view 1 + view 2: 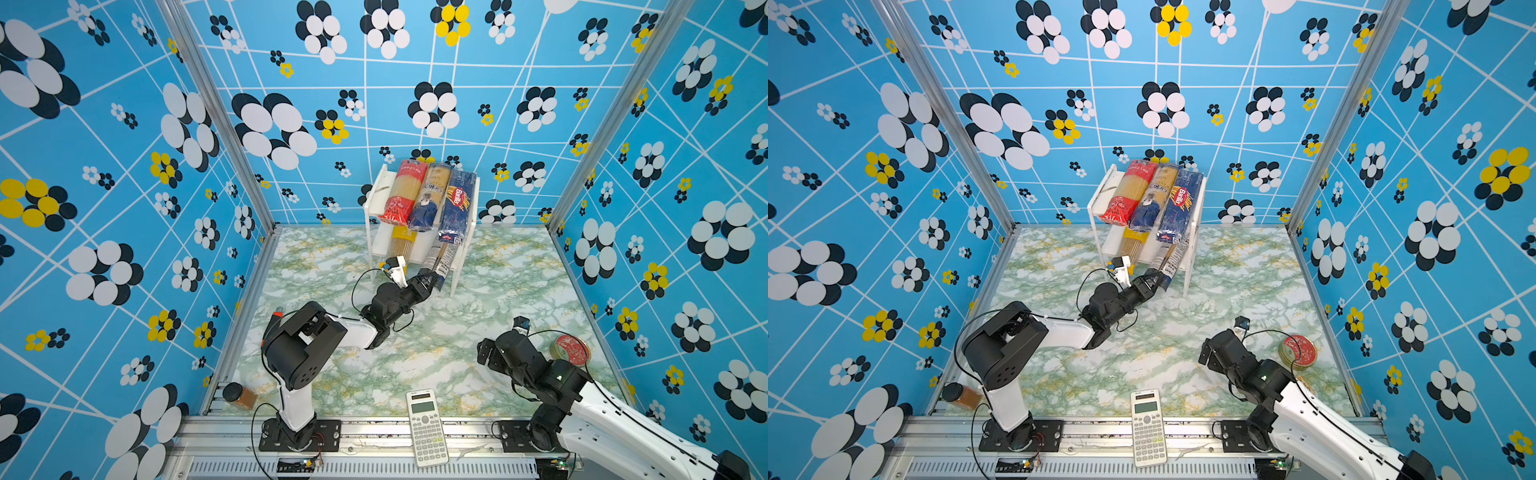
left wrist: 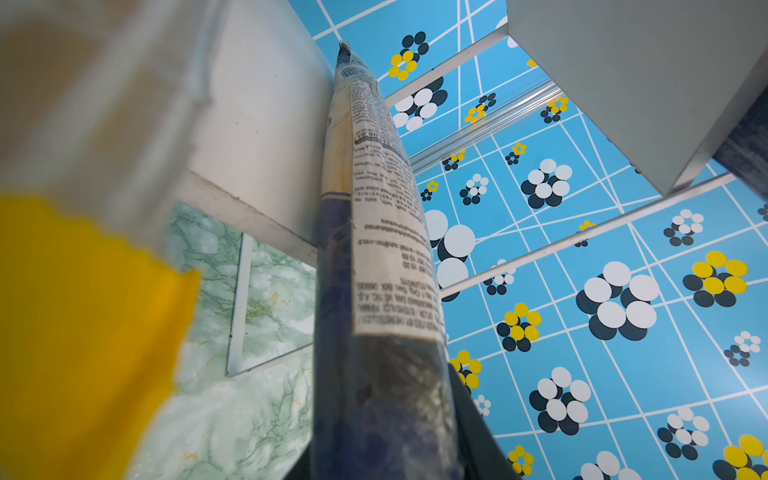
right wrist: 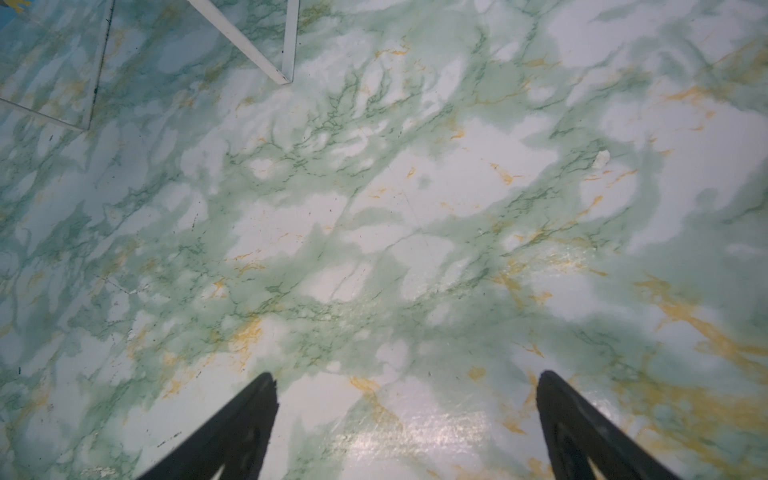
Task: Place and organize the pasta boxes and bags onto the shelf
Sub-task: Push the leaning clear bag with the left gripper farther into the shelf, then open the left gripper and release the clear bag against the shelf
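Pasta packs (image 1: 430, 195) occupy the shelf (image 1: 380, 195) at the back of the counter (image 1: 478, 299) in both top views. On the upper board the red-ended bag (image 1: 405, 191), a navy-ended bag (image 1: 430, 199) and the Barilla box (image 1: 457, 203) lie side by side. On the lower board the yellow bag (image 1: 402, 245) lies to the left. The second navy-ended bag (image 1: 441, 255) slants beside the right side panel, its near end clamped in the left gripper (image 1: 432, 276). The right gripper (image 1: 484, 353) hangs near the front right, well apart from the shelf, with a red-lidded tin (image 1: 570, 350) to its right. A calculator (image 1: 426, 428) lies at the front edge.

In the left wrist view the second navy-ended bag (image 2: 390, 249) runs away from the camera against a white shelf board (image 2: 266, 124), a dark finger (image 2: 469, 415) pressed on its side. The yellow bag (image 2: 83, 311) is a blur close by.

In the right wrist view the right gripper (image 3: 405, 376) has its fingers (image 3: 245, 415) spread wide above the marbled counter (image 3: 415, 208), grasping nothing. Thin shelf legs (image 3: 289, 50) stand beyond.
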{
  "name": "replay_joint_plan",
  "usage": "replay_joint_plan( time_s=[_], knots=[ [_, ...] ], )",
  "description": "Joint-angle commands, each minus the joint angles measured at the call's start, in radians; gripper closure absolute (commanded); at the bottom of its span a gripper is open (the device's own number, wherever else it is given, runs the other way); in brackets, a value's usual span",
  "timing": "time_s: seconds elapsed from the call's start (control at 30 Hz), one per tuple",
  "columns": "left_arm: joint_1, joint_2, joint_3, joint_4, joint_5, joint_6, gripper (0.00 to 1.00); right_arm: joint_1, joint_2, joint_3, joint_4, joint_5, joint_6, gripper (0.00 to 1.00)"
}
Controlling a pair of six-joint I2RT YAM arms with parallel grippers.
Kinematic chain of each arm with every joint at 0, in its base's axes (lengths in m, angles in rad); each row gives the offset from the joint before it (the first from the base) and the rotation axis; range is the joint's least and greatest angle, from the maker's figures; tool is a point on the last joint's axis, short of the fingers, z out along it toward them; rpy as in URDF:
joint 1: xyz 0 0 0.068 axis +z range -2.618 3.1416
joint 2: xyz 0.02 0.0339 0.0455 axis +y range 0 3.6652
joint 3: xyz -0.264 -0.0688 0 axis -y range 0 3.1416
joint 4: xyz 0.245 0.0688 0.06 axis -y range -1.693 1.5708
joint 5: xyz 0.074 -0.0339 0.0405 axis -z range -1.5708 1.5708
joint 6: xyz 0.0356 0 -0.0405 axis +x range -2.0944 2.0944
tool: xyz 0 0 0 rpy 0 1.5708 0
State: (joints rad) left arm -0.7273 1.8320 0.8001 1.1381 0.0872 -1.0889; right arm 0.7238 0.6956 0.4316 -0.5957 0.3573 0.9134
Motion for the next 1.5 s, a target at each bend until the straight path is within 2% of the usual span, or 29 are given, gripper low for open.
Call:
replay_joint_plan(
  time_s=[0.0,0.27,0.4,0.77,1.47],
  knots=[
    [-0.007,0.017,0.019,0.053,-0.023,0.001,0.76,-0.007,-0.005,-0.016,-0.034,0.005,0.008,0.01],
    [-0.028,0.083,0.022,0.152,-0.081,-0.023,0.92,-0.011,-0.011,-0.014,-0.047,0.002,0.001,0.01],
    [-0.043,0.098,0.008,0.212,-0.135,-0.033,0.95,-0.012,-0.022,-0.011,-0.062,0.003,-0.003,0.01],
    [-0.063,-0.034,-0.03,0.1,-0.235,0.051,0.93,-0.014,-0.042,-0.03,-0.058,-0.001,0.007,0.01],
    [-0.061,-0.027,0.088,0.072,-0.267,0.093,0.92,-0.014,-0.067,-0.044,-0.074,-0.003,0.014,0.01]
  ],
)
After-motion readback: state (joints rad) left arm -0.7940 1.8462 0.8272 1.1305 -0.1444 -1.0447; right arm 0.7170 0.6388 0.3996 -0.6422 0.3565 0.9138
